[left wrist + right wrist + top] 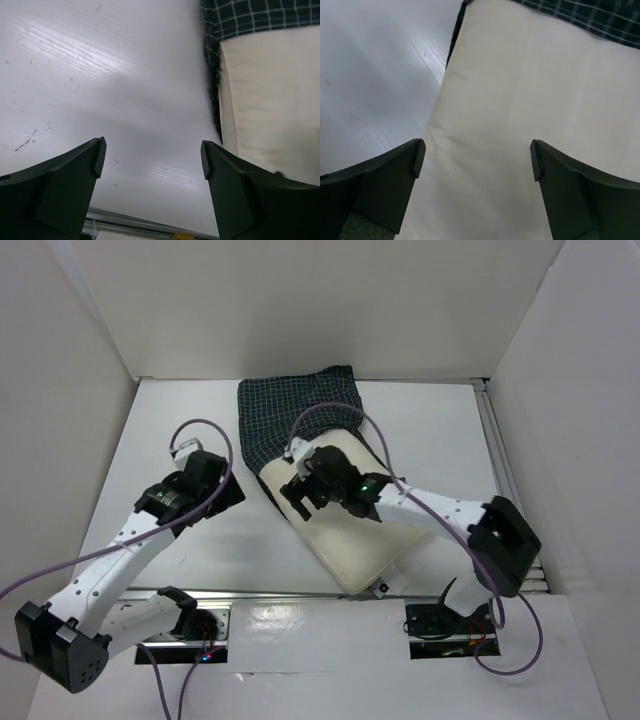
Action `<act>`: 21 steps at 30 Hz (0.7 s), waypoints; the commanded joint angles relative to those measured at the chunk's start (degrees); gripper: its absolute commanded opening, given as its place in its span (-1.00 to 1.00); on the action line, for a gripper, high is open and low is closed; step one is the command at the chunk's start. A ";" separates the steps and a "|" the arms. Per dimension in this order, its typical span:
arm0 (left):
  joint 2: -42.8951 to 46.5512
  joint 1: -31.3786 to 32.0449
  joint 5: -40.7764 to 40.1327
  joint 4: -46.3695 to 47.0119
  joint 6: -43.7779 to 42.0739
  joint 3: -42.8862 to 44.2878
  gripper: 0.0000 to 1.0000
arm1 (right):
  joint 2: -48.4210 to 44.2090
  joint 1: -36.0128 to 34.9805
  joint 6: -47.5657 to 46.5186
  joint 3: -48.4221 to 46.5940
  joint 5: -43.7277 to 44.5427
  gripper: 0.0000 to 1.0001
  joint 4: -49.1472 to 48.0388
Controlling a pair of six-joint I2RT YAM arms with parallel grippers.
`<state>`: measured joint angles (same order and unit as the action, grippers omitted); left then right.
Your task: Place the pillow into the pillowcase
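Observation:
The pillowcase (300, 410), dark with a light grid check, lies at the back middle of the table. The cream pillow (350, 535) lies slanted in front of it, its far end at the pillowcase's near edge, with a strip of checked cloth along its left side (214, 90). My right gripper (305, 485) is open and empty above the pillow's far left part (520, 100), with the pillowcase (600, 20) just beyond. My left gripper (232, 488) is open and empty over bare table, left of the pillow (270, 100) and the pillowcase (250, 17).
White walls (60, 390) close in the table on the left, back and right. A metal rail (280, 598) runs along the near edge. Purple cables (200, 425) loop over both arms. The pillow's small white tag (381, 588) is at its near corner.

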<state>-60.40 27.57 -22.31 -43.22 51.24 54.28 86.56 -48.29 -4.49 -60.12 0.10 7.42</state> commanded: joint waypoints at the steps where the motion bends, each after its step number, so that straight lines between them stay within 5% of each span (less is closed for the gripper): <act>1: 2.56 -4.10 0.84 -1.52 5.09 -3.47 0.89 | 7.99 -3.82 -4.82 -3.85 6.57 0.99 -2.58; 9: 4.68 -8.15 3.06 0.95 3.16 -5.59 0.89 | 20.65 -5.67 -2.28 -6.77 16.50 0.99 -2.32; 11: 4.68 -8.15 3.67 2.26 3.16 -7.34 0.89 | 23.98 -5.67 -0.88 -7.38 21.68 0.66 -2.32; 12: 4.68 -8.15 5.59 3.31 2.38 -7.96 0.89 | 24.87 -5.67 0.09 -8.08 23.87 0.30 -2.32; 13: 4.68 -8.15 6.21 5.84 2.37 -8.57 0.89 | 25.40 -5.67 1.40 -8.78 29.12 -0.99 -3.80; 16: 4.15 -8.15 11.48 15.04 -1.05 -11.38 0.89 | 23.57 -5.67 2.21 -9.84 29.17 -1.00 -3.82; 21: -2.25 -4.82 14.84 29.14 -4.82 -12.54 0.98 | 9.61 -4.10 0.98 -7.21 16.18 -1.00 -7.33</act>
<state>-60.49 21.12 -10.72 -26.76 50.13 41.17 104.55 -53.76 -4.54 -67.88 21.71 2.17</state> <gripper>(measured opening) 0.984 0.050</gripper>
